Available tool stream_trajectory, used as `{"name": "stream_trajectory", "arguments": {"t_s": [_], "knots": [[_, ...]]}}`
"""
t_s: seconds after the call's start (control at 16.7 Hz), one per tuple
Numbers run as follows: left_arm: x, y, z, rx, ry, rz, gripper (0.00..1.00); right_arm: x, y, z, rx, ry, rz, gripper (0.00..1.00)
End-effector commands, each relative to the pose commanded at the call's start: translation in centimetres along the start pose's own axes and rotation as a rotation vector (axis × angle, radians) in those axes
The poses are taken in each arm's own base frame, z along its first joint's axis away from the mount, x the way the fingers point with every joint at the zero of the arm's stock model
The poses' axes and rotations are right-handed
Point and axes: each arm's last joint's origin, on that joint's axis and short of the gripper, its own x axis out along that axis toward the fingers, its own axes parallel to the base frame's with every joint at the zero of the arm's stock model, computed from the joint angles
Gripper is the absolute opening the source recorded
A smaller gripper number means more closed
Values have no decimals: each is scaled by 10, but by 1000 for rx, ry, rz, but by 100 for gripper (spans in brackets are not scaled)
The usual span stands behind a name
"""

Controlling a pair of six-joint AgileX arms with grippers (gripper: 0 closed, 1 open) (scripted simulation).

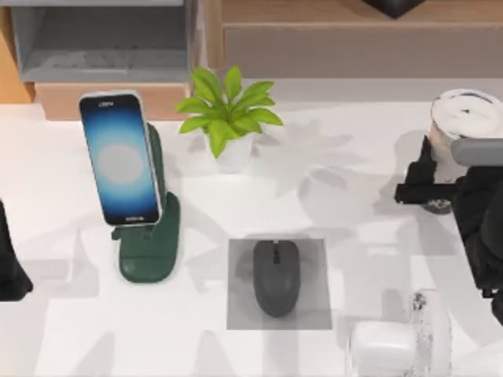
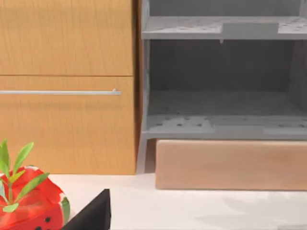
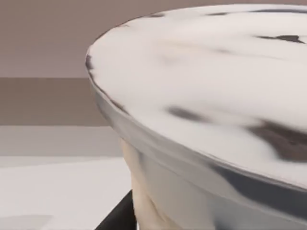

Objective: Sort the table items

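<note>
Milk tea cup (image 1: 469,118): stood at desk (image 1: 354,204) right edge, flanked by right pincer (image 1: 437,182) (closure could not be told). Judged top-heavy, slick, spillable; best gripped mid-wall.

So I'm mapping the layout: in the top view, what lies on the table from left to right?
Smartphone on the phone stand → potted plant → mouse on the grey pad → milk tea cup at the right gripper.

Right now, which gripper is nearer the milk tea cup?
Right. The right gripper is at the milk tea cup near the table's right edge; the left arm sits parked at the far left edge.
</note>
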Motion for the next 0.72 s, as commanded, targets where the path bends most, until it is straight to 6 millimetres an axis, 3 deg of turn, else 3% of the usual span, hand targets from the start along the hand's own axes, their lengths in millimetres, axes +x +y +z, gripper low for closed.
{"name": "stream_trajectory", "arguments": {"t_s": [0.48, 0.72], "knots": [[0, 0, 0, 0, 0, 0, 100, 0, 0, 0, 0, 0, 0, 2], [0, 0, 0, 0, 0, 0, 100, 0, 0, 0, 0, 0, 0, 0]]}}
